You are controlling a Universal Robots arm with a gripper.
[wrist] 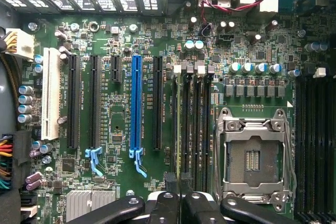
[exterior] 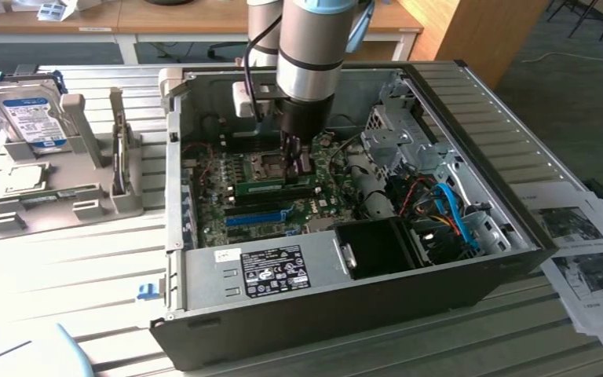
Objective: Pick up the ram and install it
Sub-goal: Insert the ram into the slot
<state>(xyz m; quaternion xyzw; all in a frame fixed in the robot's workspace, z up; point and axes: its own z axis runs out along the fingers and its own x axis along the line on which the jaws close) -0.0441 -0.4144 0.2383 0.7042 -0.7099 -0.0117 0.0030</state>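
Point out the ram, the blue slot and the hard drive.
ram (exterior: 260, 187): exterior view, middle of the green strip.
blue slot (wrist: 136, 103): wrist view, mid-length.
hard drive (exterior: 31, 116): exterior view, its label.

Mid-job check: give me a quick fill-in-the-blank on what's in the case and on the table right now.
The end effector is closed on a thin ____ memory stick over the motherboard.
The longest slot on that board is coloured ____.
The hard drive stands in a grey rack at the exterior view's ____.
Missing words: green; black; left.
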